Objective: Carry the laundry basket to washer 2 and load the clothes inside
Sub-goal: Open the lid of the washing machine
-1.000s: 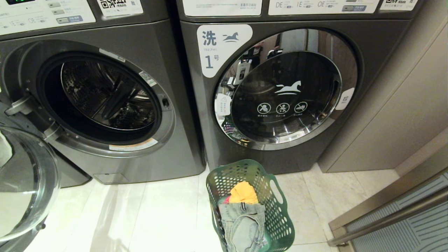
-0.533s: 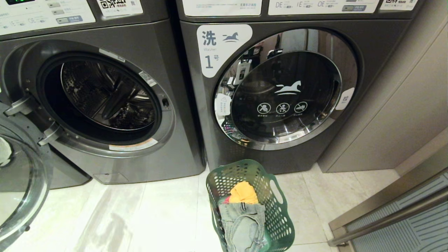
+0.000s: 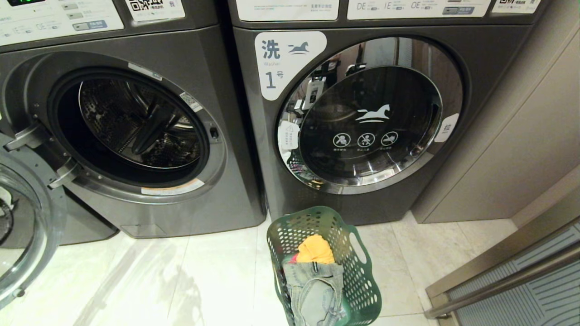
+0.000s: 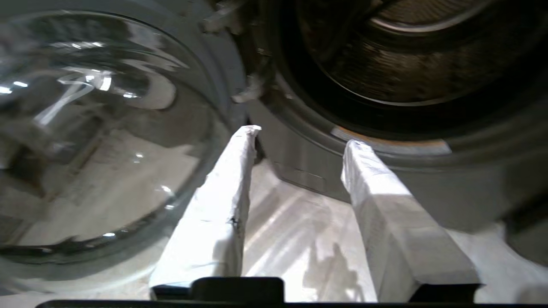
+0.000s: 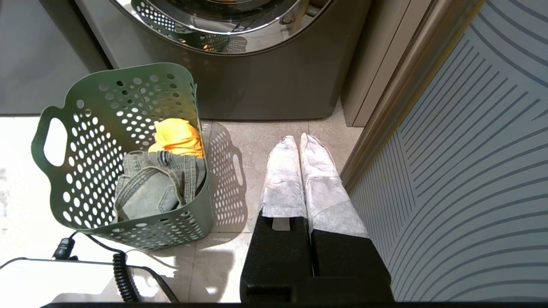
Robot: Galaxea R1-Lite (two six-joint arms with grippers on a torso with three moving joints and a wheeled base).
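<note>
Two dark grey front-load washers fill most of what I see ahead. The one on my left [image 3: 136, 131] stands open, its steel drum [image 3: 136, 122] dark and bare inside; I take it for washer 2, though its label is out of sight. Its glass door [image 3: 20, 226] is swung wide toward my left side, catching pale reflections of the floor. The washer on my right [image 3: 371, 113] is shut, its chrome-rimmed round door [image 3: 369, 115] mirroring the room, with a white label [image 3: 283, 59] bearing a blue horse and the numeral 1.

On the pale tiled floor [image 3: 204, 280], just in front of the gap between the two machines and nearer the shut one, sits the laundry basket [image 3: 353, 271], upright, dark green with round holes and loop handles. The clothes [image 3: 315, 280] lie inside it: grey denim jeans on top and nearest me, a yellow-orange cloth behind them, a sliver of red at its edge.

My left gripper [image 4: 299, 137] hangs low before the open washer, between the swung door and the drum mouth, its white-wrapped fingers [image 4: 222, 201] parted with nothing between them. My right gripper [image 5: 299, 139] hangs over the floor beside the basket, fingers pressed together on nothing, close to a ribbed grey panel [image 5: 471, 171].
</note>
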